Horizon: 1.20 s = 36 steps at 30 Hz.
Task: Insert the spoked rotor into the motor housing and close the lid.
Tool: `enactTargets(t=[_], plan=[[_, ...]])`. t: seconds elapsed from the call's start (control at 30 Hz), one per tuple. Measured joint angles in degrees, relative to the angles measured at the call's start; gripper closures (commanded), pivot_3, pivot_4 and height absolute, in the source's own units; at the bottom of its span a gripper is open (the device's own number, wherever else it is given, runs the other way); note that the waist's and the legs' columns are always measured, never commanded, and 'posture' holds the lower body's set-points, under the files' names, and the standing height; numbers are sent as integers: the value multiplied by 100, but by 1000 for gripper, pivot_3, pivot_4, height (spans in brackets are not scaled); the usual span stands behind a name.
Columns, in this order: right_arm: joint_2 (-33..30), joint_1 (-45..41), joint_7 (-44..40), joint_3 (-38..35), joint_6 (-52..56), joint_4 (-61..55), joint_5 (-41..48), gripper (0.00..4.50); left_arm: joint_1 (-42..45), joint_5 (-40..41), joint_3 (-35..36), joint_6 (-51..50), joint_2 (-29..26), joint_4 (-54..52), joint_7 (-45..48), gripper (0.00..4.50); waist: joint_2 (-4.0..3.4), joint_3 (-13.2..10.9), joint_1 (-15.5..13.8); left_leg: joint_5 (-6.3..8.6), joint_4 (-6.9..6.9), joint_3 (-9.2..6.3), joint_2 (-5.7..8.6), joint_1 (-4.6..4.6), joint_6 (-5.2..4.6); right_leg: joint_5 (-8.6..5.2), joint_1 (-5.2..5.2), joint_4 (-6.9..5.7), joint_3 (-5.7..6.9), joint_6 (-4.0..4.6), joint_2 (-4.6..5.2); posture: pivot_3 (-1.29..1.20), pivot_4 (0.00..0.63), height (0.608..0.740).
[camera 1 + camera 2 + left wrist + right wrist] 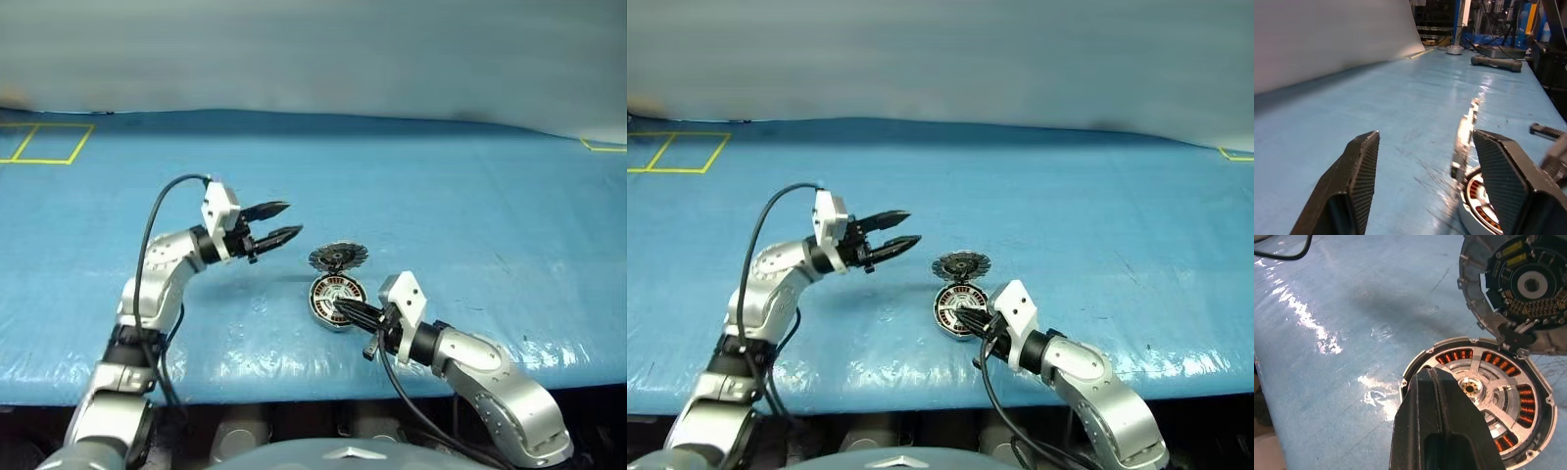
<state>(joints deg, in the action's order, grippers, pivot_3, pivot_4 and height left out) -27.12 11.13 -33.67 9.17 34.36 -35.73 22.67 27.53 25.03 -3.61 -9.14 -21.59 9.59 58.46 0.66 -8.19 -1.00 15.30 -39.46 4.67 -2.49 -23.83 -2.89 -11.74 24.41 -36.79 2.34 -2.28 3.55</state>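
Blue desk (441, 196): motor housing (1540, 413) near front edge, spoked rotor (1484, 382) seated inside, lid (1518, 289) hinged upright behind. Right fingers (1442, 431) closed, over the rotor. Left fingers (277, 224) parted, empty, raised beside the lid.

Left end effector (281, 223) raised, level, fingers parted; right end effector (345, 307) low, pointing inward, fingers pressed together.

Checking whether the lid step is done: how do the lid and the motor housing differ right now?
The lid stands open, tilted up from its hinge; the motor housing lies flat on the blue table. The lid's inner face is dark, with a pale ring; the motor housing shows orange windings behind the spoked rotor. Both are round grey metal.
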Motion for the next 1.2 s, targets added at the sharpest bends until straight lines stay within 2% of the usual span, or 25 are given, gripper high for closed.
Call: enactTargets(t=[0.17, 0.33, 0.43, 0.7, 0.83, 0.97, 1.2], plan=[[-34, 192, 183, -69, 0, -93, -12, 4500, 1056, -404, -323, 419, 442, 1798, 591, 4450, 8, -5, 18, 1, 1, -2, 19, -6, -2, -1, 5, 1, 0, -1, -8, 0, 150, 740], [-7, 530, 334, -135, -3, -376, 60, 4500, 1500, -864, -597, 807, 738, 2942, 1016, 4483, 16, -11, 24, 2, 3, -6, 17, -16, -2, -6, 12, 0, 1, -3, -9, 0, 150, 740], [-56, 861, 361, -263, -5, -623, 143, 4500, 1630, -959, -690, 927, 817, 3073, 1328, 4483, 22, -14, 18, 2, 2, -9, 17, -21, -3, -6, 13, 2, 1, -4, -7, 0, 150, 740], [-143, 1426, 514, -830, -130, -786, 225, 4500, 1617, -814, -686, 1069, 1241, 2712, 1722, 4483, 24, -15, 10, 4, -10, -12, -6, -21, -6, -6, 10, 0, 0, -9, -4, 0, 150, 740], [-161, 1586, 557, -1054, -158, -814, 226, 4500, 1207, -982, -985, 1131, 1180, 2186, 1923, 4483, 20, -13, 29, 4, -7, -10, -6, -15, -6, -8, 9, -4, -2, -5, -8, 0, 150, 740], [-177, 1614, 625, -1292, -165, -858, 220, 4500, 895, -1319, -1317, 1295, 1002, 2120, 2015, 4483, 20, -13, 21, 3, -10, -12, -9, -14, -4, -7, 8, -5, -1, -6, -7, 0, 150, 740], [-245, 1499, 628, -1430, -158, -887, 217, 4500, 714, -1456, -1402, 1311, 893, 1929, 2027, 4483, 20, -13, 0, 4, -13, -16, -10, -19, -6, -7, 9, -4, 0, -6, -3, 0, 150, 740]])
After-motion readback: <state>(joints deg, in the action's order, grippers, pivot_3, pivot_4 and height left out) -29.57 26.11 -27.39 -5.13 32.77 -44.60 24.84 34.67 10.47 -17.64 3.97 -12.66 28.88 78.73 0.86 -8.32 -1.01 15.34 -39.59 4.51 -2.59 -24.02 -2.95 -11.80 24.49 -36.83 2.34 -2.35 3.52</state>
